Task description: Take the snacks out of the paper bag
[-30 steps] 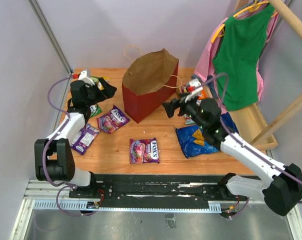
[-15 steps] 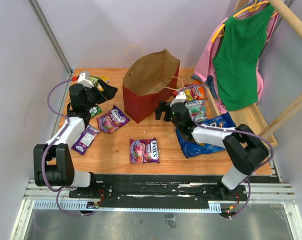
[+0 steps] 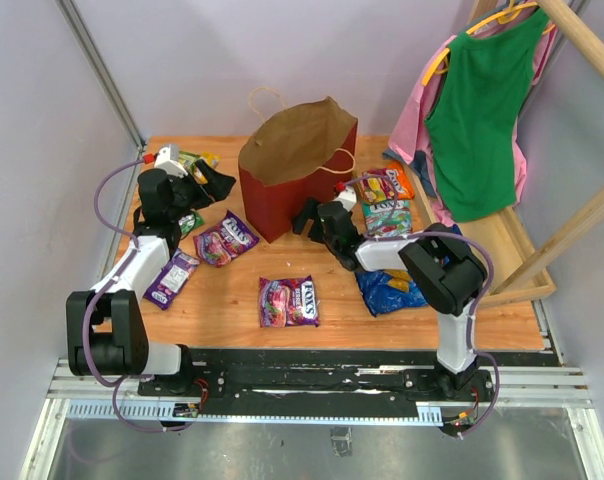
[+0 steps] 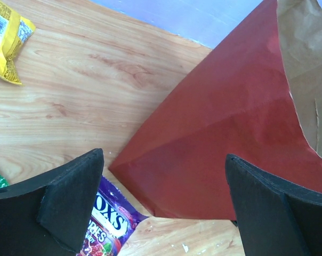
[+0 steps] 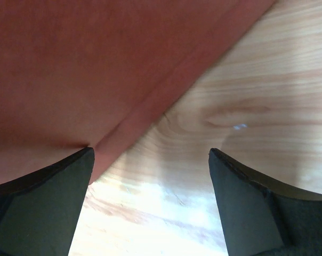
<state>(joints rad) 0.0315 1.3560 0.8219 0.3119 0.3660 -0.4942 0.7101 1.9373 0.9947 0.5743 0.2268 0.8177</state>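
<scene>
Hovering low beside upright red paper shopping bag (image 3: 282, 205) on wooden table (image 3: 337, 300): right gripper (image 3: 304, 215), jaws apart, empty. Left gripper (image 3: 220, 182) also open and empty, but higher up. Glossy snack packets (image 3: 225, 240) lie around it. Next, probably: shift the bag to the left.

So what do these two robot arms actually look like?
The left arm and right arm both mix chunky black joints with smooth white links, rising from a black metal rail. A thin purple cable loops along each. Near each wrist sits a small white block with a red tip. The left tool and right tool each end in two broad, flat, matte black fingers.
</scene>
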